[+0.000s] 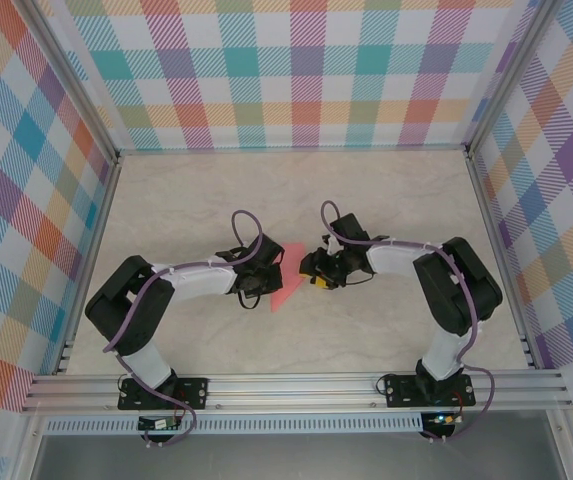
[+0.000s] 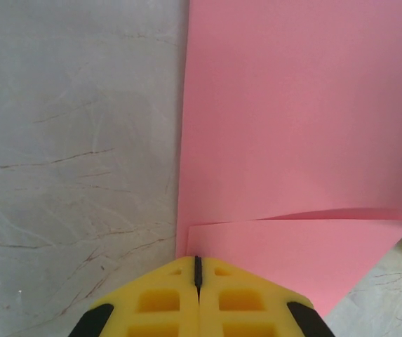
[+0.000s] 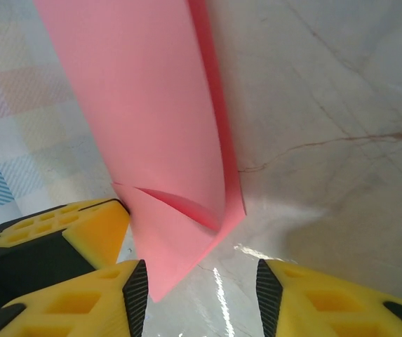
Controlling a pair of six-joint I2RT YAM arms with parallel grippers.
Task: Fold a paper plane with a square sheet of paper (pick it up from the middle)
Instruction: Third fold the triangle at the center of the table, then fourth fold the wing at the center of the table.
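Along the near edge of the table (image 1: 386, 200), two arm bases are sitting bolted to a metal rail (image 1: 296, 385), and both arms are bending inward toward the middle, each with a purple cable (image 1: 251, 225) looping over it.

Further in, the left gripper (image 2: 197, 270) is reaching from the left with its yellow fingers pressed fully together, no gap showing along the seam between them. Their tips are meeting the left edge of the pink sheet of paper (image 2: 292, 126); whether they are actually pinching that edge is not clear. Opposite, the right gripper (image 3: 201, 284) is facing it from the right with its jaws standing apart and holding nothing. One pointed corner of the sheet is poking into the gap between its fingers, just beside one finger's black pad (image 3: 136, 291).

The sheet is lying near the middle of the table, between the two grippers, and is already partly folded. A flap is doubling back over the main layer, with a curved crease lifting slightly off it. From above, its outline is looking like a narrow triangle pointing toward the near edge. From the right wrist, a second layer is showing as a darker strip along one long side.

Beyond the paper, the pale veined tabletop is running on to the far edge, where walls (image 1: 296, 70) in a bright checked pattern are rising on three sides.
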